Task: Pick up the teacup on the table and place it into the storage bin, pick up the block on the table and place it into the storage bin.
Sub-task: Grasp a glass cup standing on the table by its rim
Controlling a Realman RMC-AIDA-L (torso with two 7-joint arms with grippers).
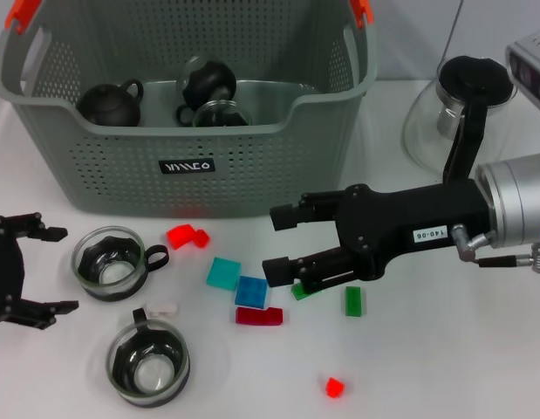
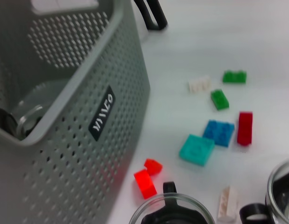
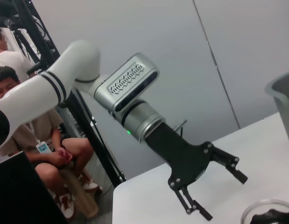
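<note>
Right arm reaching in over the scattered blocks

The right gripper (image 1: 281, 242), jaws spread and empty, hangs just in front of the grey-green perforated plastic storage bin (image 1: 121, 170); the small blue plastic block (image 1: 251, 291) lies just off the tip of its lower finger. It should drop straight and square up before closing. The left gripper (image 1: 44, 269), also spread, waits beside the nearer glass teacup with a black handle (image 1: 110, 262).

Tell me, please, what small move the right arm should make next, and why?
Probably lower the open right pincer onto the blue block just off its lower fingertip and close; nothing is held yet, and loose blocks lie before the storage bin.
</note>
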